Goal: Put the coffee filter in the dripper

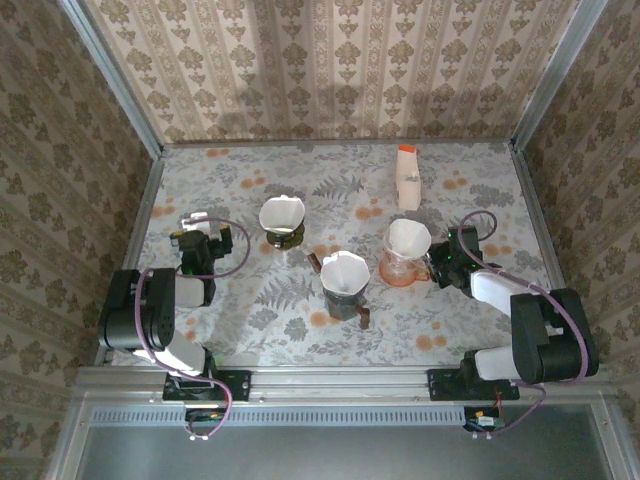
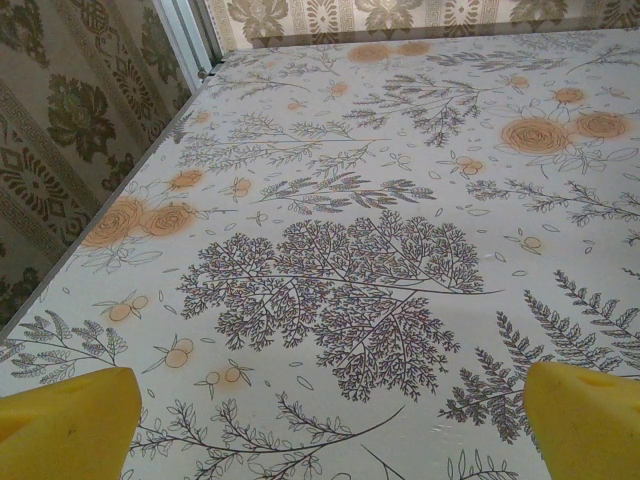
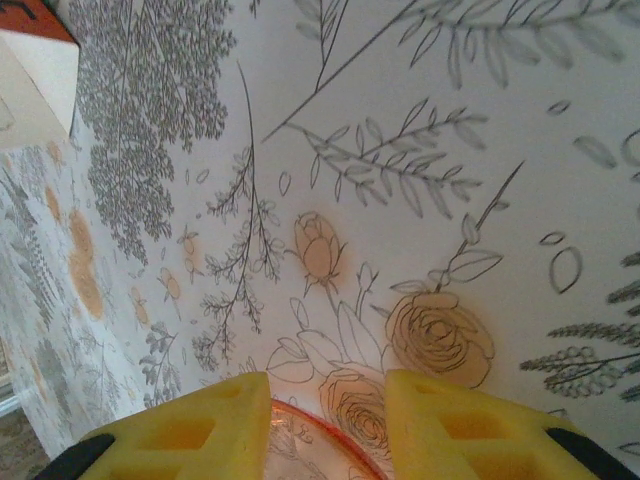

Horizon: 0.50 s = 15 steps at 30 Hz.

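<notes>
Right gripper (image 3: 327,430): the jaws are partly drawn in, with the yellow fingers (image 3: 180,435) standing either side of the curved rim of the pink glass dripper (image 3: 310,445). The wrist view cuts off the contact, so I cannot tell whether the pads actually press the glass. In the overhead view this gripper (image 1: 445,262) sits at the right flank of the pink glass dripper (image 1: 395,272), low over the table (image 1: 250,330). The coffee filter (image 1: 410,238), white and cone-shaped, stands upright inside that dripper with its upper edge well above the glass. Beyond it, towards the back wall, a white carton (image 1: 407,178) with an orange cap stands upright, apart from the dripper. To the left of the pink dripper and near it is a dark dripper (image 1: 345,305) holding its own white filter (image 1: 345,272), its brown handle pointing towards the near edge. It stands between the two arms. Further left and back, a second dark dripper (image 1: 285,238) also carries a white filter (image 1: 283,213). Left gripper (image 1: 195,232): fully spread and holding nothing, near the table's left edge and well apart from all three drippers. Its wrist view shows the gripper (image 2: 320,430) with the yellow fingertips (image 2: 70,425) wide at the lower corners over bare floral cloth.
</notes>
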Motion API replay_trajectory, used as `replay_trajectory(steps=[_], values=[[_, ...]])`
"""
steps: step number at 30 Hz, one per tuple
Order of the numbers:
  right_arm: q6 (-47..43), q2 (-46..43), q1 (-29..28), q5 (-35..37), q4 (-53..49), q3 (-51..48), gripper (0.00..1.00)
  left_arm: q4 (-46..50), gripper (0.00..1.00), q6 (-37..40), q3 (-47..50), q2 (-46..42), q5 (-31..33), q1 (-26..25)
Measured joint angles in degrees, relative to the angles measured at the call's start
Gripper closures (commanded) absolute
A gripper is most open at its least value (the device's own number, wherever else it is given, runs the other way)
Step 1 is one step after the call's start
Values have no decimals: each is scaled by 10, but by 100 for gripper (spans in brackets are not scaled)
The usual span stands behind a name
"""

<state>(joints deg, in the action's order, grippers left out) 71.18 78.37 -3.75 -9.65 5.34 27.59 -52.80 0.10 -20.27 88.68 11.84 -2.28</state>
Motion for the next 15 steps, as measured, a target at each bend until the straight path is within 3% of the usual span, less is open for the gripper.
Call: replay_trajectory(steps=[5, 9, 11, 12, 15], values=[[2, -14, 0, 17, -6, 1, 57, 0, 0, 0, 0, 0, 0, 0], [-10, -97, 45, 35, -49, 2, 46, 0, 0, 0, 0, 0, 0, 0], [-23, -142, 80, 40, -72, 7, 30, 0, 0, 0, 0, 0, 0, 0], [-36, -162, 98, 45, -89, 14, 1, 0, 0, 0, 0, 0, 0, 0], [-111, -196, 124, 68, -141, 53, 0, 0, 0, 0, 0, 0, 0, 0]])
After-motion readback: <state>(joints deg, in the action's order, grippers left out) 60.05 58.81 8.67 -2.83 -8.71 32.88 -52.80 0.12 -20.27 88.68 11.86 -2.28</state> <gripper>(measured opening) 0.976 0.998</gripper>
